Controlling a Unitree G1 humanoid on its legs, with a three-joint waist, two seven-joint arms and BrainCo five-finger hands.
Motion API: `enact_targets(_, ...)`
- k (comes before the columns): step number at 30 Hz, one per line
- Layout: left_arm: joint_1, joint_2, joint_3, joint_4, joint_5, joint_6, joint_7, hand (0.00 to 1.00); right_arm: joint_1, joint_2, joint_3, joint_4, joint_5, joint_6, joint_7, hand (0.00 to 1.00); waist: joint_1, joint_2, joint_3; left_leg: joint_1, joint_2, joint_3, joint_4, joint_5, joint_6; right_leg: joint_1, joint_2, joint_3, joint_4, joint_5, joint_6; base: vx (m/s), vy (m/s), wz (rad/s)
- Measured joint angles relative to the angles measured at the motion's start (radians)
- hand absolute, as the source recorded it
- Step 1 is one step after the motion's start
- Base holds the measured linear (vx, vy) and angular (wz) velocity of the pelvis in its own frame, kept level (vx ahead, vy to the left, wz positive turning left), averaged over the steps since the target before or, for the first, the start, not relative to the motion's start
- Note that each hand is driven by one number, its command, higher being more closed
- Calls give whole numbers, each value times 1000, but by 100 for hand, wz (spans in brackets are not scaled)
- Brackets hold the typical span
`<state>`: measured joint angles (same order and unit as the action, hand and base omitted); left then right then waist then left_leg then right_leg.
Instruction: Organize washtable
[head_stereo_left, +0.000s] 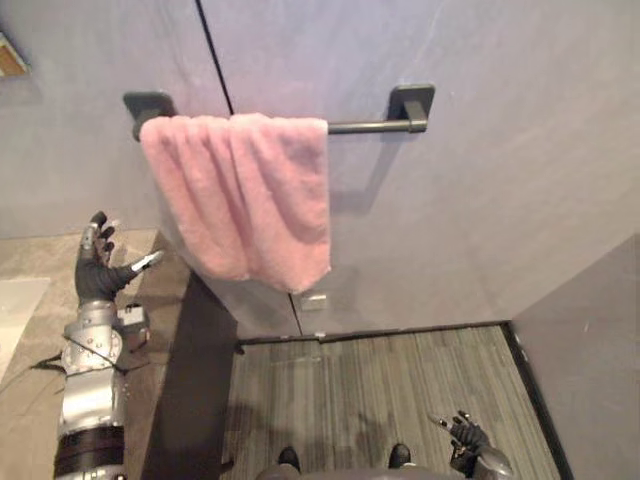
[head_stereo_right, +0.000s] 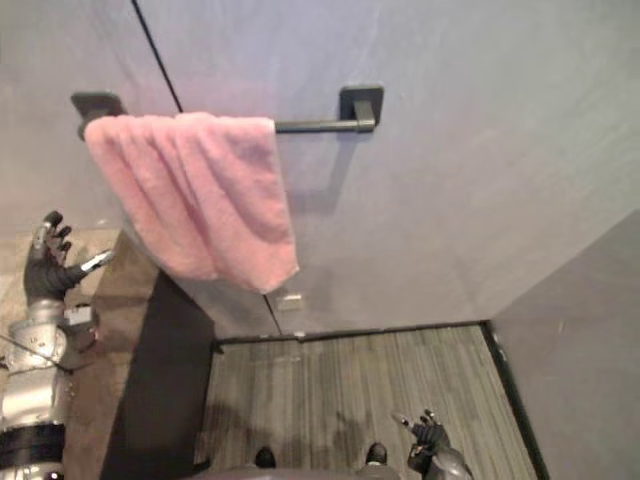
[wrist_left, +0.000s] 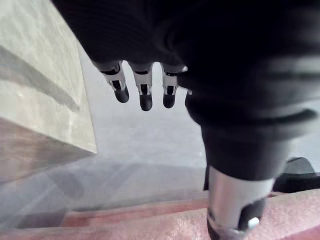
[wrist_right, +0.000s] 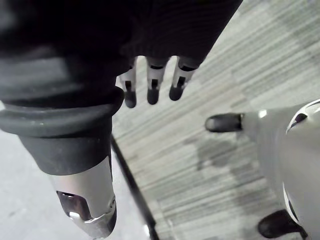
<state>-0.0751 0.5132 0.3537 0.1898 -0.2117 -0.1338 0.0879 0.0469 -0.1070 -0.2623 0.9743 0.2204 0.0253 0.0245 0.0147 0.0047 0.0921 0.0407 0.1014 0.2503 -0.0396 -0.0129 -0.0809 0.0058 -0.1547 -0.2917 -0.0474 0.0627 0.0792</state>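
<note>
On the grey wall (head_stereo_left: 480, 200) a pink towel (head_stereo_left: 245, 195) is draped over a dark rail (head_stereo_left: 365, 126); left hand (head_stereo_left: 97, 268) and right hand (head_stereo_left: 466, 434) are held spread, empty.

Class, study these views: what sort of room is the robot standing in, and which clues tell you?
Probably a bathroom or washroom. A pink towel hangs over a dark rail fixed to the grey wall, and a stone-look counter runs along the wall to the towel's left.
</note>
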Motion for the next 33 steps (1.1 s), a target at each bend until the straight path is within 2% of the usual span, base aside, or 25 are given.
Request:
enact_targets(5, -74, 59, -42, 79, -34, 0, -2, 0, 2, 0, 2, -13, 0, 0, 0, 0, -1, 1, 1, -16, 0, 12, 5, 0, 0, -20, 1, 16, -7, 11, -2, -28, -15, -9)
enact_targets(17, -142, 74, -115, 140, -36, -1, -23, 0, -3, -10, 2, -22, 2, -1, -2, 0, -1, 10, 17, -56, 2, 43, 14, 0, 0, -78, 4, 53, -7, 25, -1, -25, -14, -7)
enact_targets(33, -188, 86, -193, 233, -33, 4, -45, 0, -12, -8, 3, -57, 2, -1, -3, 0, -4, -3, 67, -54, 3, 74, 21, -1, 1, -101, 5, 89, 10, 32, -3, -17, -16, -5)
